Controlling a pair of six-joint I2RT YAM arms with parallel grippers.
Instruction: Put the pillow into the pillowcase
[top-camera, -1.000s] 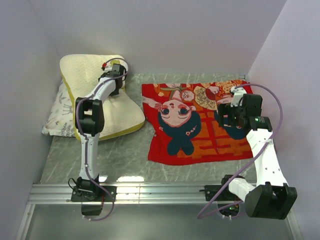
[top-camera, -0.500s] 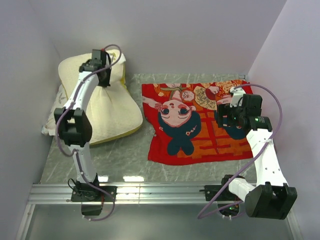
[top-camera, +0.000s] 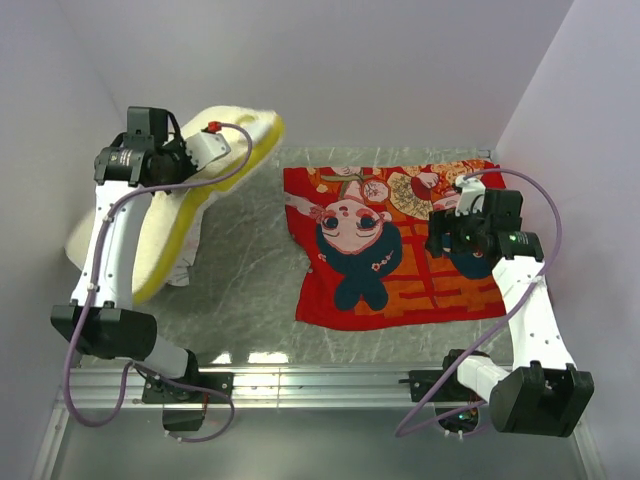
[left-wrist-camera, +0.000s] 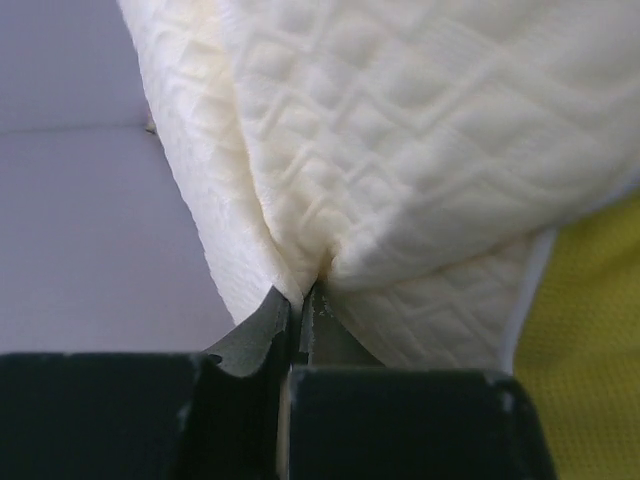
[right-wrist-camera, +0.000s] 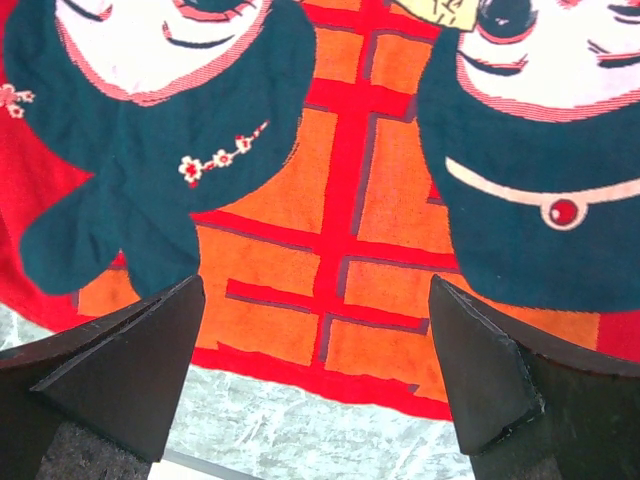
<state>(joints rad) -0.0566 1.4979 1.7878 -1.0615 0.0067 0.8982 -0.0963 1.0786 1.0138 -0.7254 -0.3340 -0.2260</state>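
From above, you have the pillow (top-camera: 225, 150) raised at upper left, the pillowcase (top-camera: 390, 250) flat centre-right, bare table (top-camera: 250, 285) between. Left wrist: left gripper (left-wrist-camera: 300, 300) pinches a quilted fold. Right wrist: right gripper (right-wrist-camera: 315, 290) spread above the pillowcase's lower edge

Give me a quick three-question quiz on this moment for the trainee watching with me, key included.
1. True or false: the left gripper is shut on a fold of the pillow.
2. Pick one: the right gripper is A) open above the pillowcase, B) shut on it, C) out of view.
3. Short answer: is any part of the pillow inside the pillowcase?

Key: 1 true. 2 A. 3 No, the pillow is held up at the left, apart from the pillowcase.
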